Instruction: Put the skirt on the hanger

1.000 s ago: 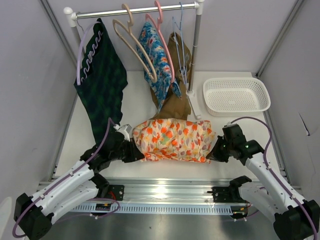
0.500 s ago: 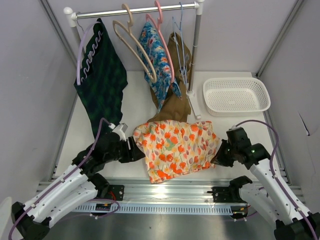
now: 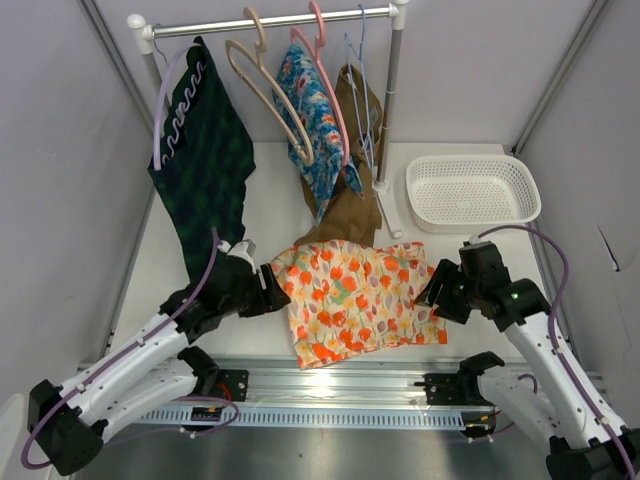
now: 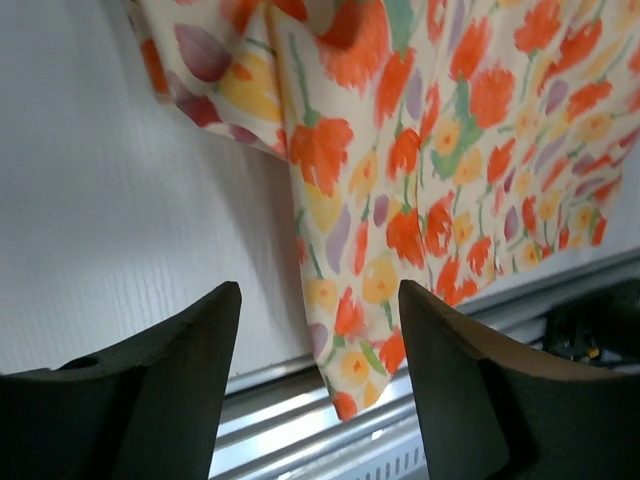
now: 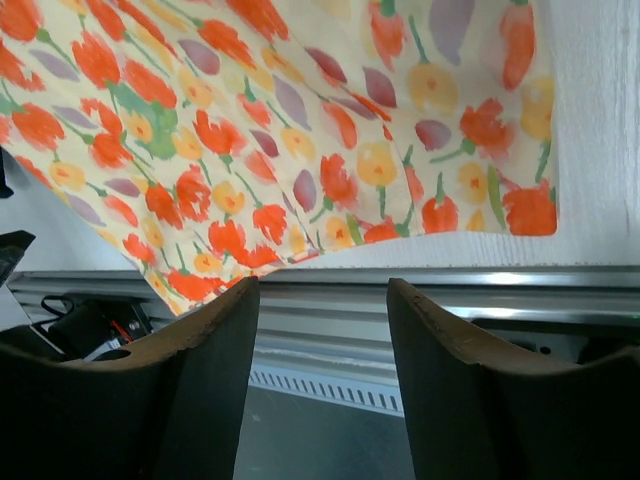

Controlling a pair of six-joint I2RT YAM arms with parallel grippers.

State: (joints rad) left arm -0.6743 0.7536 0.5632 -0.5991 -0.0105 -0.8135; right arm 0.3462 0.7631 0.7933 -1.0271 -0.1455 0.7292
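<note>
Two arms of mine rise from the near corners and angle inward over the metal rail (image 3: 330, 385) at the front of the worktop (image 3: 270, 195), elbows kept low and forearms reaching toward each other. My left gripper (image 3: 273, 293) sits at the left edge of the skirt (image 3: 360, 295), its fingers (image 4: 165, 400) spread wide with only cloth and bare surface showing between them. My right gripper (image 3: 428, 293) sits at the skirt's right edge, fingers (image 5: 470, 390) likewise parted and holding nothing. The orange-flowered skirt lies spread on the worktop between the two grippers, its near left corner reaching over the rail. Just beyond it a brown garment (image 3: 350, 205) droops down onto the surface, and the white basket (image 3: 472, 190) stands to the far right. At the back, the rack bar (image 3: 270, 22) carries a dark green garment (image 3: 205, 170), a bare beige hanger (image 3: 268, 95), a pink hanger (image 3: 330, 90) with a blue floral garment (image 3: 310, 125), and a thin blue hanger (image 3: 362, 90).
</note>
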